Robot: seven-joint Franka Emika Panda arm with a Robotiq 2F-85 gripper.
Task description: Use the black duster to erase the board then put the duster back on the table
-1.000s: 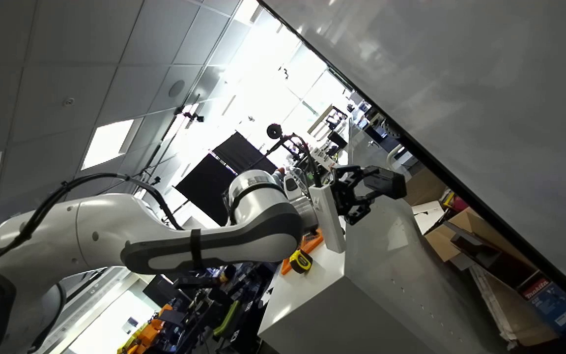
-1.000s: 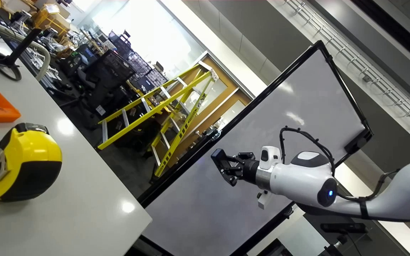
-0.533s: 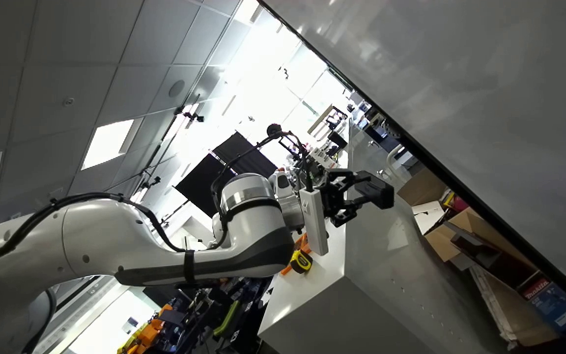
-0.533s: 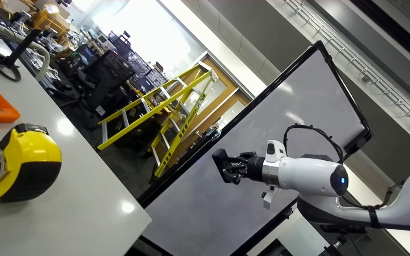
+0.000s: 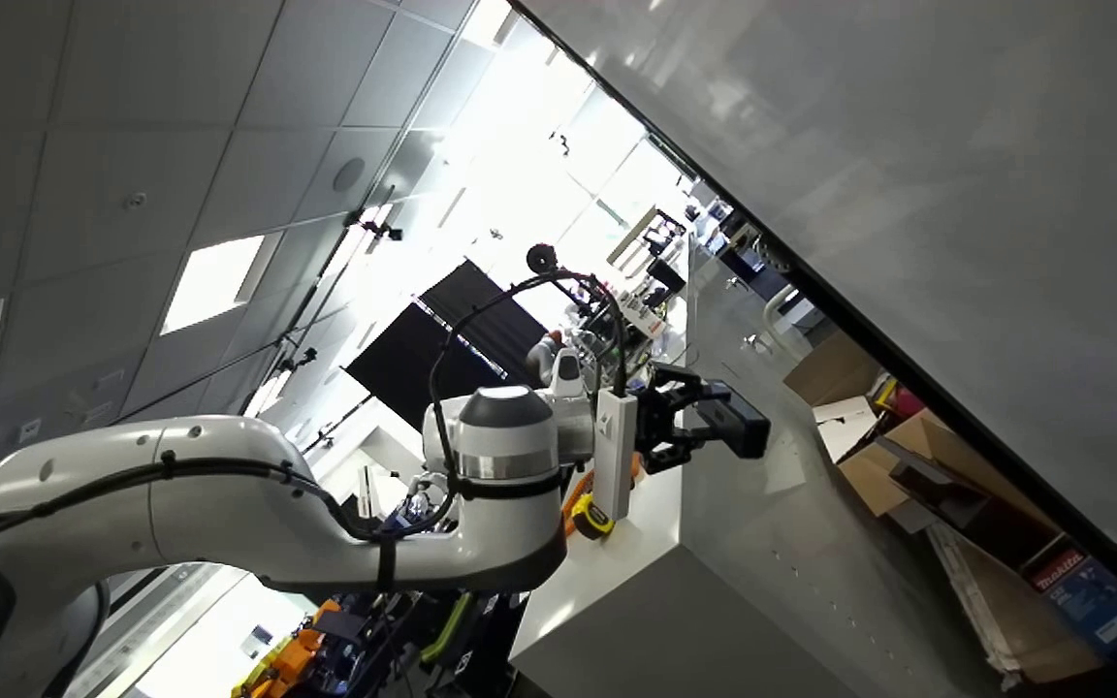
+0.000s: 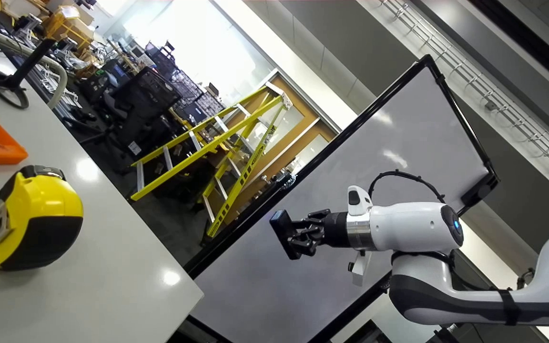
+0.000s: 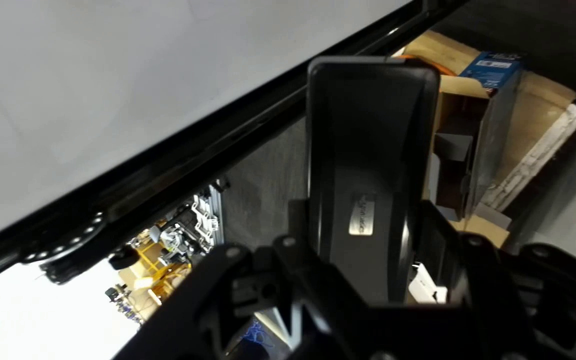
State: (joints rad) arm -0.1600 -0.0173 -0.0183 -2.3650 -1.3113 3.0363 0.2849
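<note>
Tool (image 5: 709,417) clamped on black duster (image 7: 370,150), lower than before in both exterior views, apart — from the board (image 5: 985,213) — visibly.

In an exterior view, the white arm (image 5: 510,533) extends from the left edge, its pincer (image 5: 704,414) holding the black duster (image 5: 741,425), though dark against dark the exact contact is hard to tell. The duster is apart from the board (image 5: 927,213), whose grey face fills the upper right. On the white surface (image 5: 607,567), a yellow-and-black tape measure (image 5: 592,521) sits beside an orange object (image 5: 576,494). Cardboard boxes (image 5: 1034,611) show at lower right, below the board's dark edge.
</note>
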